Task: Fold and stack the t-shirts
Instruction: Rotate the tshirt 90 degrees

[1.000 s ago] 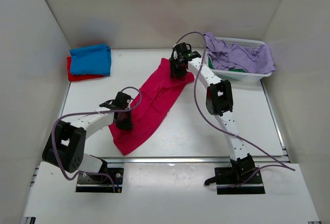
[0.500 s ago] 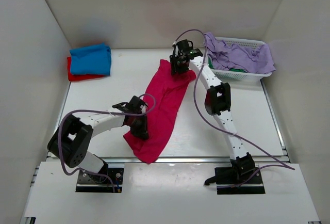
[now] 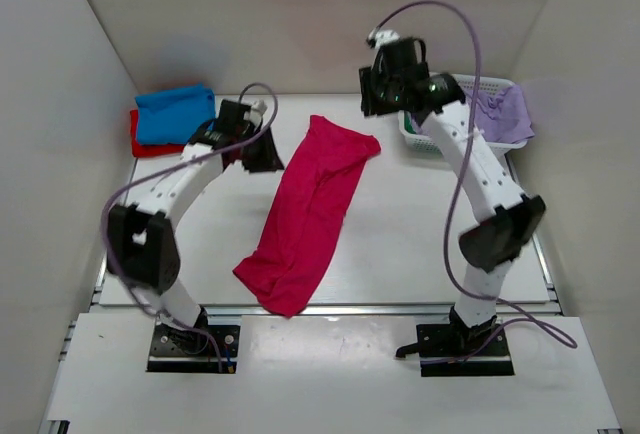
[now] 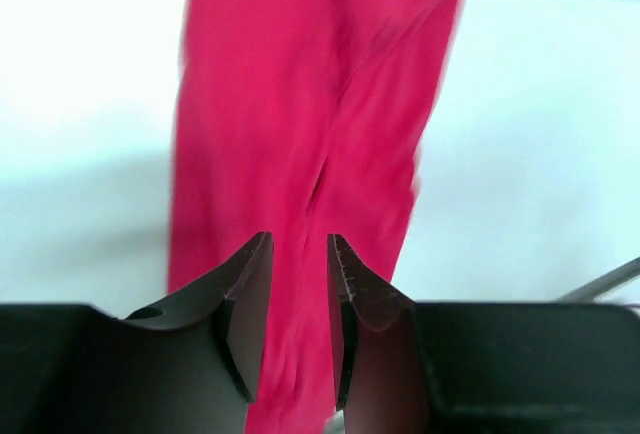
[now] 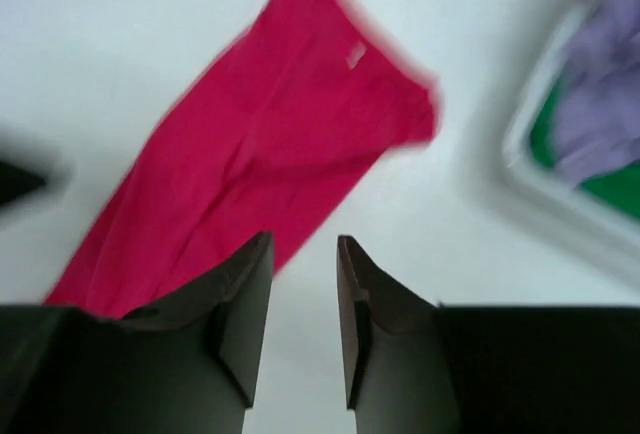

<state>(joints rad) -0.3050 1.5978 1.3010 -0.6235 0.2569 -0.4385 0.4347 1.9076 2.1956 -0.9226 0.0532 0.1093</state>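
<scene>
Top external view: in the far left corner of the worktop (image 3: 420,234) a folded blue t-shirt (image 3: 176,114) lies on a folded red t-shirt (image 3: 150,146), whose edge shows along the blue one's left and near sides.

Next to the right, the left arm reaches toward the far edge. Its left pincer (image 3: 262,154) sits just left of the far end of the crimson t-shirt (image 3: 308,214). In the left wrist view the left pincer (image 4: 299,244) has its fingers a little apart with nothing between them. The crimson t-shirt (image 4: 300,104) runs below them, blurred and clear of both tips.

That shirt lies on the middle of the worktop as a long, wrinkled strip. It slants from near the near edge, left of centre, up to the far edge near the centre, and neither arm touches it. The right wrist view shows the crimson t-shirt (image 5: 270,144) with a small white label (image 5: 354,54) at its far end.

Further right, the right pincer (image 3: 375,99) is held by the far edge, between the shirt's far end and the basket (image 3: 420,139). From its own camera the right pincer (image 5: 303,244) also stands slightly apart and grips nothing.

The white basket (image 5: 540,189) occupies the far right corner. A lilac cloth (image 3: 508,112) drapes over it, and a green cloth (image 5: 615,189) is inside.
</scene>
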